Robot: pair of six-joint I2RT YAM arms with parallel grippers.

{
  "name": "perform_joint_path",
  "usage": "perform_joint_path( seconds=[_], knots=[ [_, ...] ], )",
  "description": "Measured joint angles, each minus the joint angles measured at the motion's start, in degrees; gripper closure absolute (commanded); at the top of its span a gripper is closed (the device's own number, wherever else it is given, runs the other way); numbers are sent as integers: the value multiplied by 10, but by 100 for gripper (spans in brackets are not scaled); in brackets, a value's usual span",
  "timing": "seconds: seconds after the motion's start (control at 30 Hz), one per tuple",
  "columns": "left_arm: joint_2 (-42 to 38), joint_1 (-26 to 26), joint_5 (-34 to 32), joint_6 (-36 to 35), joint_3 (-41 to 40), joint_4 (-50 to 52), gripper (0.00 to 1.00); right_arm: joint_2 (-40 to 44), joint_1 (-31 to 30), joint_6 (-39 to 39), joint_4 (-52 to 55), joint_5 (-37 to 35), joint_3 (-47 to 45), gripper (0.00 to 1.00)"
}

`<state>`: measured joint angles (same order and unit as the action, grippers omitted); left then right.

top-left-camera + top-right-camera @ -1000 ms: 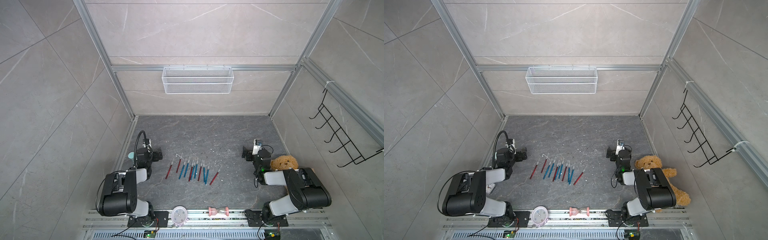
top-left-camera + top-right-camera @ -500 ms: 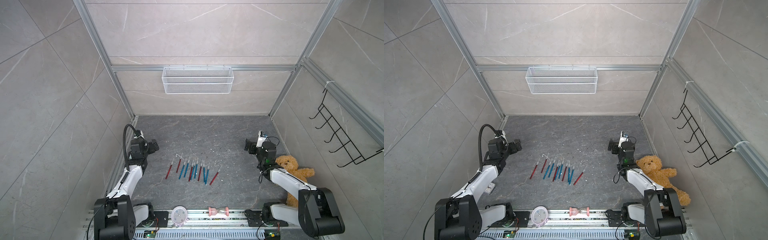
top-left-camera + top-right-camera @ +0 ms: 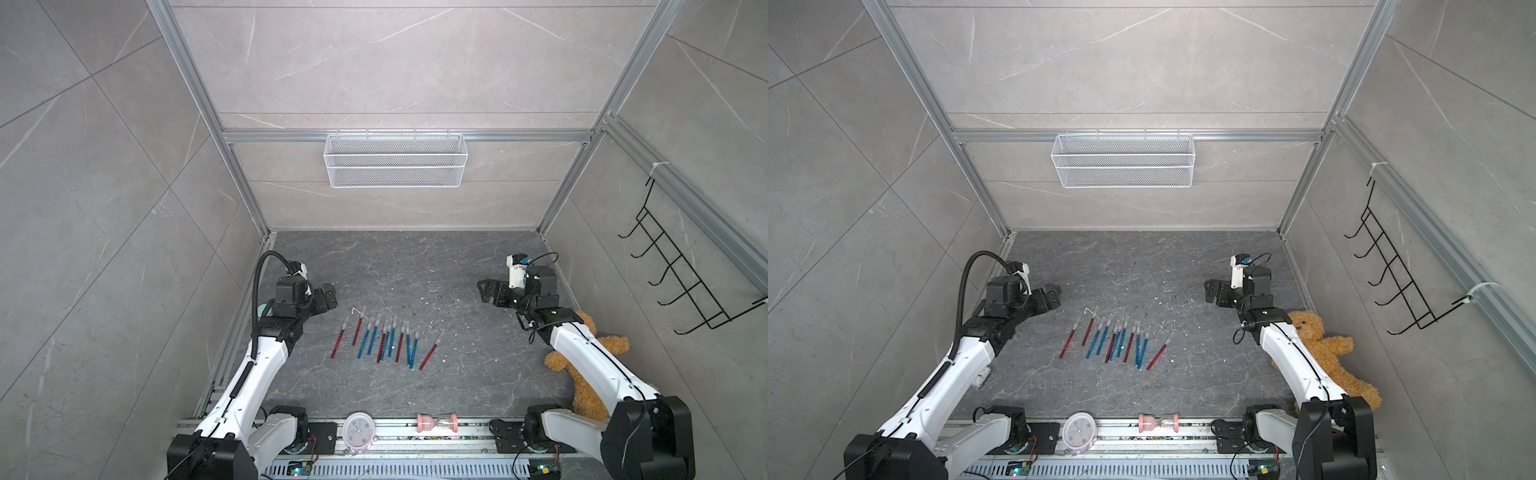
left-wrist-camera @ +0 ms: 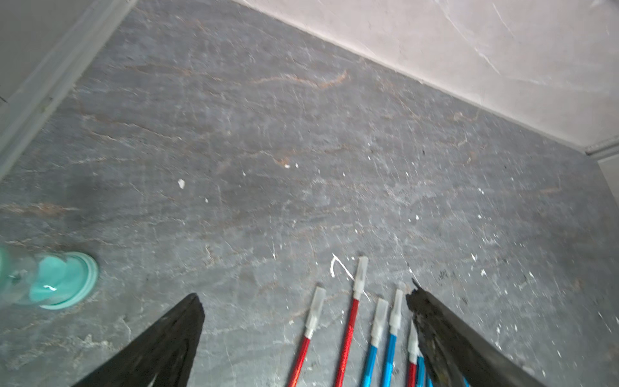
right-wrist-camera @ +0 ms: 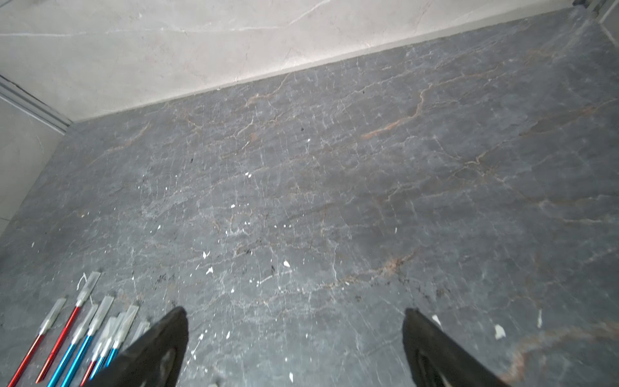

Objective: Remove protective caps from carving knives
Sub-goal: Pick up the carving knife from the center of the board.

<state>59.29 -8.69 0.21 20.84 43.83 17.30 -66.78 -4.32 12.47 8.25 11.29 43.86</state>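
Carving knives [image 3: 384, 340]: about a dozen with red and blue handles, lying flat in a loose row mid-table [image 3: 415, 270]. Several in the middle touch or cross. The capped ends point to the back wall and the handles point toward the arm bases.

Protective caps [image 4: 360, 276]: whitish sleeves, seated on every knife tip you can make out in the wrist views. A bent white wire [image 4: 336, 266] lies just beside the second knife's cap.

Your left gripper [image 3: 328, 297] hangs near the row's left end, just past the capped tips. Its fingers are spread wide with nothing between them. Your right gripper [image 3: 486, 291] is well apart from the row's right end, also spread and empty.

A teddy bear [image 3: 615, 345] sits beside the right arm. A clock [image 3: 359, 432] and a pink hourglass [image 3: 437, 422] rest at the front rail.
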Motion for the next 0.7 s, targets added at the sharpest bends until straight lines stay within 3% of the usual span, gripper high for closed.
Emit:
perform_joint_path(
  seconds=[0.33, 0.7],
  knots=[
    [5, -127, -1, 8, 23, 62, 1, 62, 0, 7, 117, -12, 4, 0],
    [124, -296, -68, 24, 118, 88, 5, 143, 0, 23, 228, -44, -4, 0]
  ],
)
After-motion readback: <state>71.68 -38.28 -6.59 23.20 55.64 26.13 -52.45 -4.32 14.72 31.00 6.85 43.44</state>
